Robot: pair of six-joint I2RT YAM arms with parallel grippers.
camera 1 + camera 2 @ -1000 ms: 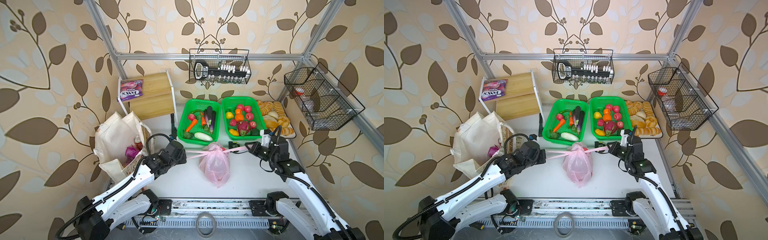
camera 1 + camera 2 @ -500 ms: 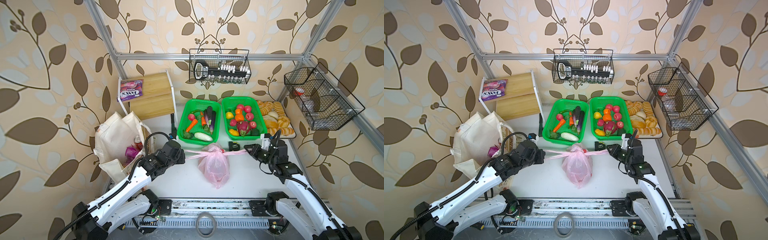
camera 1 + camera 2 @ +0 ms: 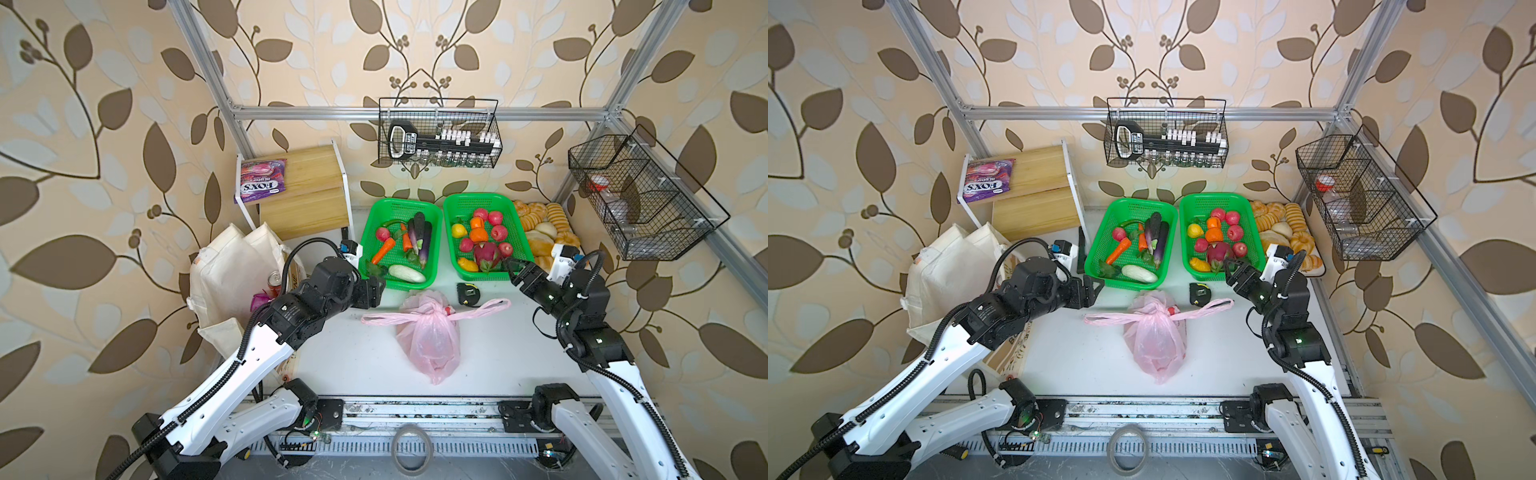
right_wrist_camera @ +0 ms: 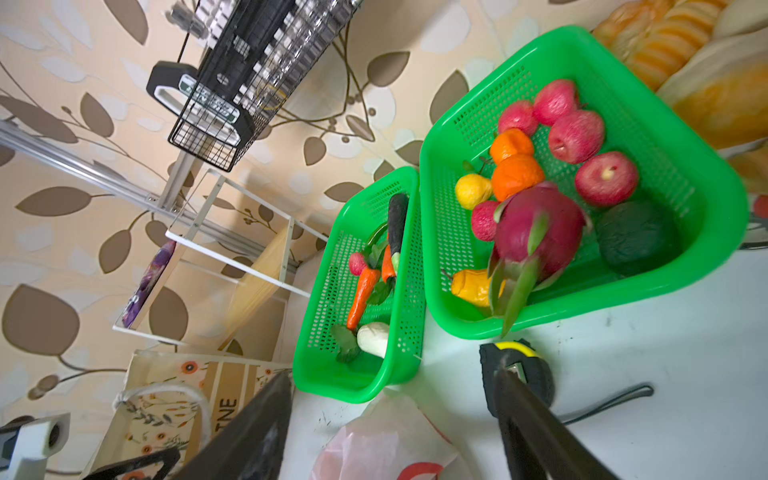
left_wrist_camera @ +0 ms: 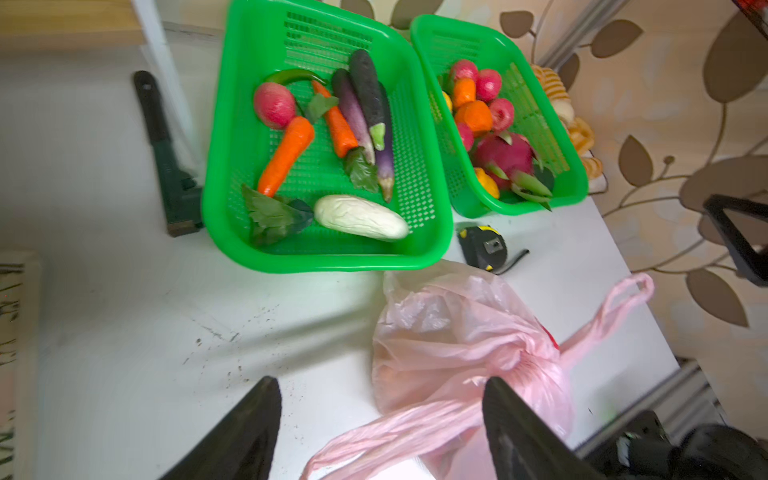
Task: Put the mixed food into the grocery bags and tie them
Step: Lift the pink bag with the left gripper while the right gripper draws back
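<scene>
Flanking one pink bag (image 3: 430,336), left gripper (image 3: 377,293), right gripper (image 3: 512,271); two green baskets (image 3: 399,208) (image 3: 478,201).

I see two green baskets side by side above centre in both top views: the left basket (image 3: 405,201) holds carrots and aubergines, the right basket (image 3: 478,196) apples and a dragon fruit. A tape measure (image 3: 468,294) lies on the tabletop (image 3: 353,357) just below them. At upper left, a purple FOX'S packet (image 3: 261,180) lies on a wooden shelf (image 3: 309,195).
</scene>
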